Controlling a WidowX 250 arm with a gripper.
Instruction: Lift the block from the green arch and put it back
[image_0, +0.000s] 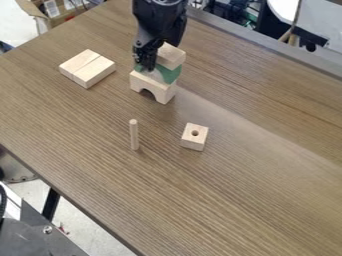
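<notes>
One block (172, 56) atop green arch (171, 74), upper centre of frame; gripper (146, 64) at block's left, opening and hold unclear.

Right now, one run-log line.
claw: beside top block | top block: over green arch | green arch: on plain wooden arch | grip: unclear | peg, holed block: apart on table

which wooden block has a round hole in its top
The small block right of the peg in the picture; no other block shows a hole on top.
</notes>
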